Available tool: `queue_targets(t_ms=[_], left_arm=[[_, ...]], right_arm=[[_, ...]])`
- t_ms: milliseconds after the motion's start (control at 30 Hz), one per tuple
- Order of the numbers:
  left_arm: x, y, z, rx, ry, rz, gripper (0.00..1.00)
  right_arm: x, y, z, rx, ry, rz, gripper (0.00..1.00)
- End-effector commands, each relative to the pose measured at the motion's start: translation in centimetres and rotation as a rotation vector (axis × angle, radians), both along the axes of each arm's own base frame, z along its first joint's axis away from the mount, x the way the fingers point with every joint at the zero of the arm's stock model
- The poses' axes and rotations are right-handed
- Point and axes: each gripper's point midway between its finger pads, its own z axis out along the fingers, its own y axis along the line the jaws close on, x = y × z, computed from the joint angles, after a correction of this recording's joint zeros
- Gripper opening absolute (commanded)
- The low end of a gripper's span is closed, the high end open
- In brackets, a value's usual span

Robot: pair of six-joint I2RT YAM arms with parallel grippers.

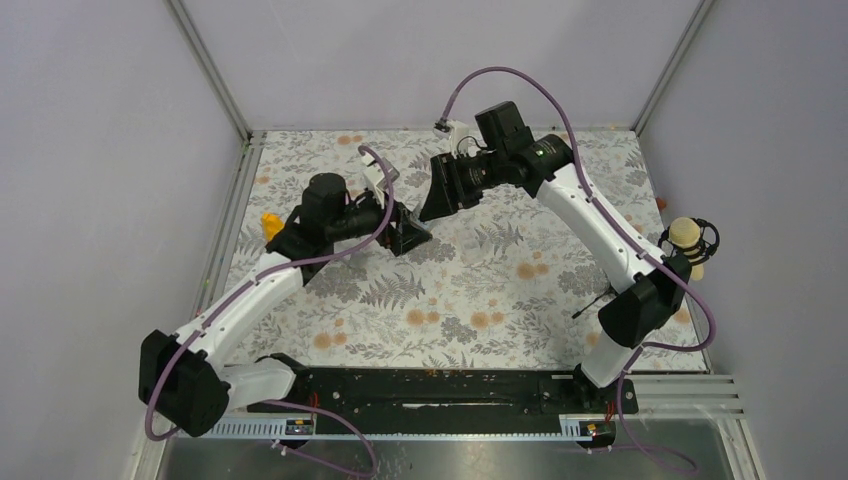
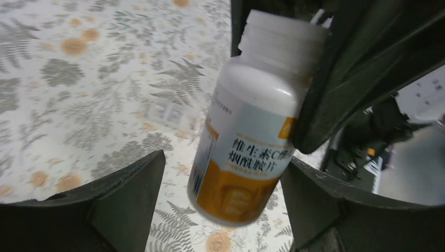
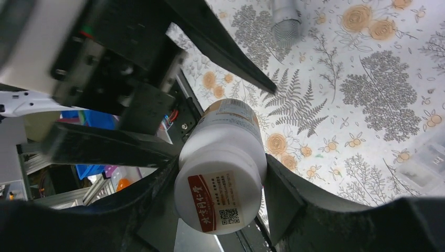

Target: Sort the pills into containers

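White cap of pill bottle (image 2: 246, 136) pinched by right hand (image 3: 220, 176); bottle held tilted in air, above counter (image 2: 78, 79). Left hand (image 2: 223, 163) spread around bottle body, gap seen on one side. Bottle could be knocked loose and dropped if left hand is closed crooked.

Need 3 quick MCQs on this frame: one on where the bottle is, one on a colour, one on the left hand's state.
1. Bottle versus table:
A) lying on it
B) held above it by the right hand
C) standing on it

2. Lower band of its label:
A) orange
B) green
C) blue

3. Left hand:
A) shut on the bottle
B) shut on nothing
C) open, a finger on either side of the bottle

Answers:
1 B: the right hand's fingers clamp its top end.
2 A: plain in the left wrist view.
3 C: gaps show beside the bottle.
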Motion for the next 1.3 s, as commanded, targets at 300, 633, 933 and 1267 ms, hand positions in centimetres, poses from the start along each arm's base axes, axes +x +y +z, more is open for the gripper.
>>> queue_targets(t_ms=[300, 633, 933, 1267], left_arm=[[-2.1, -2.1, 3.2, -0.104, 0.02, -0.262, 0.28], [-2.2, -1.9, 3.3, -0.096, 0.013, -0.272, 0.0], [-2.2, -1.6, 3.5, -0.098, -0.009, -0.254, 0.0], [-2.0, -1.6, 4.4, -0.12, -0.031, -0.255, 0.0]], right_arm=[[-1.9, 0.4, 4.8, 0.127, -0.029, 0.06, 0.42], [-0.1, 0.2, 5.9, 0.174, -0.101, -0.046, 0.89], [0.2, 0.0, 8.7, 0.361, -0.113, -0.088, 0.75], [0.1, -0.2, 8.4, 0.367, -0.098, -0.095, 0.53]])
